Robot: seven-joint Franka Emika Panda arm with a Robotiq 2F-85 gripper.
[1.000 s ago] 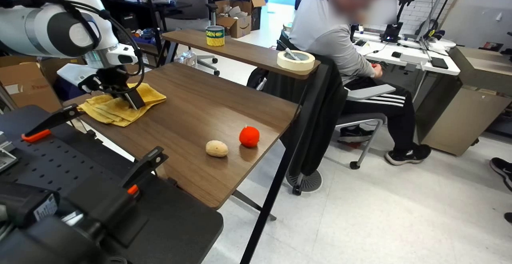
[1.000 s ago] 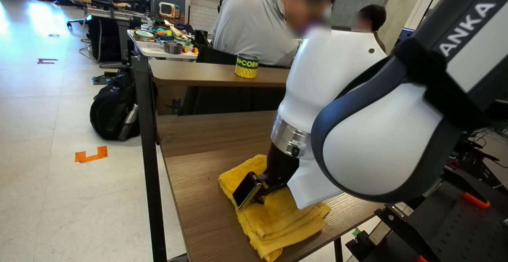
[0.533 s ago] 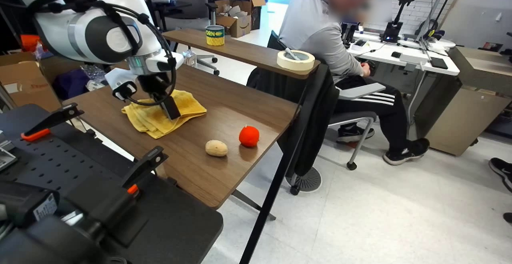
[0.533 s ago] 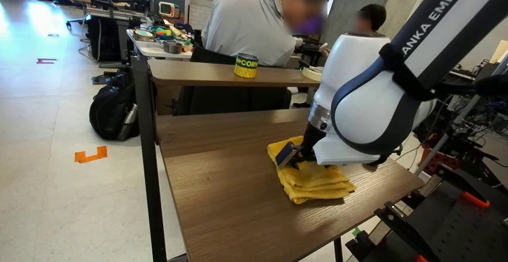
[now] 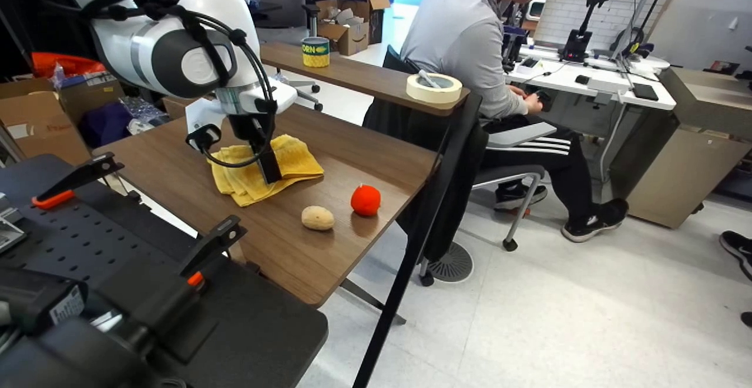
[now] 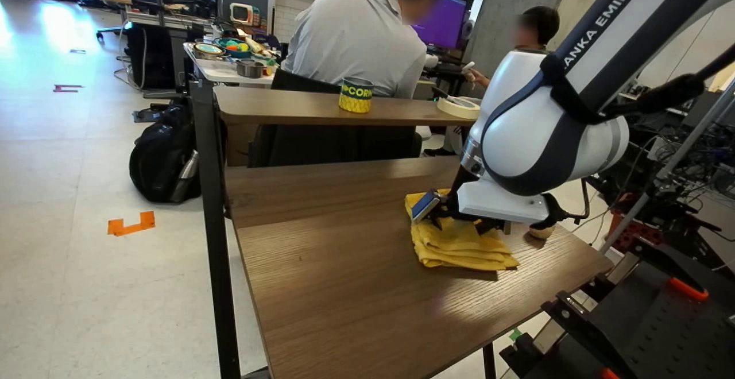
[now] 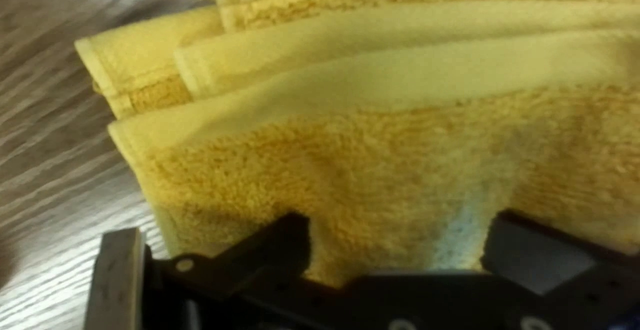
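A folded yellow towel [image 5: 296, 159] lies on the brown wooden table, seen in both exterior views. My gripper [image 7: 395, 245] is down on top of it with the jaws wide apart. One flat dark finger [image 5: 269, 167] rests against the cloth. Towel pile [image 7: 350, 170] fills the gap between the jaws in the wrist view, not pinched. Nearby on the tabletop sit a tan potato-like object [image 5: 318, 217] and a round red-orange object [image 5: 365, 200]. In an exterior view the arm hides the red-orange one, while the tan one [image 6: 541, 232] shows past the gripper.
A raised shelf [image 6: 287, 103] along the table's back holds a corn can [image 5: 316, 53] and a tape roll [image 5: 433, 90] with a pen-like item in it. Someone in grey [image 5: 464, 41] sits behind it. A black cart with clamps [image 5: 217, 241] stands alongside the table.
The gripper and the towel under it have slid together across the table, closer to the tan and red-orange objects. Those two have stayed put. The seated person has shifted.
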